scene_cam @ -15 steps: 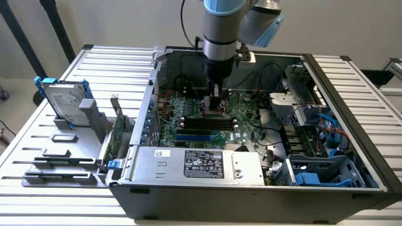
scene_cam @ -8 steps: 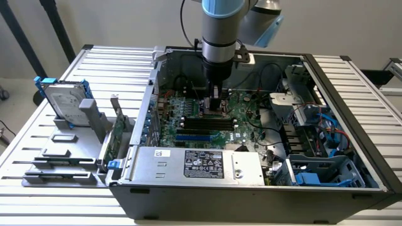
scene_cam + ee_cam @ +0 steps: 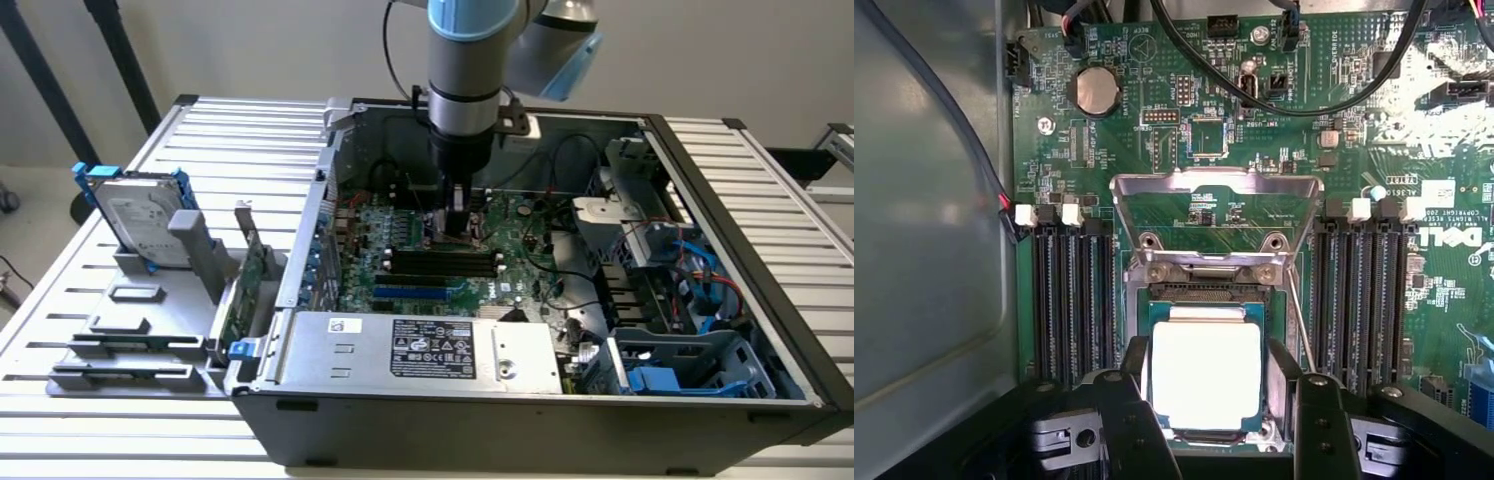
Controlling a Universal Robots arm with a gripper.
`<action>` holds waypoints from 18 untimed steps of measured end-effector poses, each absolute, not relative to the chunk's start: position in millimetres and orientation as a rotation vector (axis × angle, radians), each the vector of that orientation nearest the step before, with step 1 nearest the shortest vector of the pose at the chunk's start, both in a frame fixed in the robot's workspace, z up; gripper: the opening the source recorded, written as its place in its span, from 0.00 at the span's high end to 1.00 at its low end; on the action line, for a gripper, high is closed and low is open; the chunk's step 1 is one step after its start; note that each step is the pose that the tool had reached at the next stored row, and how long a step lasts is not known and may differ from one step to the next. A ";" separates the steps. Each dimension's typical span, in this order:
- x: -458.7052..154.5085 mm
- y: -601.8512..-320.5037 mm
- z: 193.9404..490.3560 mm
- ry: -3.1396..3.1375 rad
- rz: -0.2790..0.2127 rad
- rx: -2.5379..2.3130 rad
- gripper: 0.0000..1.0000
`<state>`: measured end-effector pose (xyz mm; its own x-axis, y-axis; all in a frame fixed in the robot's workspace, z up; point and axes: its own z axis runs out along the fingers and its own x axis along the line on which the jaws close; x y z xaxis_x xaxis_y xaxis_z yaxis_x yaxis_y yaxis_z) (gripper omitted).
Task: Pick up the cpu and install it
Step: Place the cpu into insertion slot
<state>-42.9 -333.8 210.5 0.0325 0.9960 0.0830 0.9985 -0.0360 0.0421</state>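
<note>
The cpu (image 3: 1206,375), a small square chip with a bright silver top, sits between my gripper's (image 3: 1206,395) two black fingers (image 3: 1135,372), which press on its opposite edges. It hovers level right over the open socket (image 3: 1204,292) on the green motherboard (image 3: 1184,120). The socket's metal load plate (image 3: 1216,188) is flipped up behind it. In the exterior view my gripper (image 3: 458,228) reaches straight down into the open computer case (image 3: 534,410), low over the board's middle.
Black memory slots (image 3: 1069,300) flank the socket on both sides. Black cables (image 3: 1274,95) cross the board. A labelled grey metal box (image 3: 420,350) lies at the case front. A hard drive with blue brackets (image 3: 134,212) stands in a holder at the exterior view's left.
</note>
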 end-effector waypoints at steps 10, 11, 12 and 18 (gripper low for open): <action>-43.4 -334.0 206.5 -2.171 -0.126 -2.246 0.45; -43.4 -334.0 206.2 -2.172 -0.126 -2.246 0.45; -43.4 -334.0 205.9 -2.172 -0.125 -2.247 0.45; -43.4 -333.9 204.4 -2.175 -0.121 -2.250 0.45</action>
<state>-43.4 -333.9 204.4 0.0322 0.9975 0.0625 0.9983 -0.0351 0.0465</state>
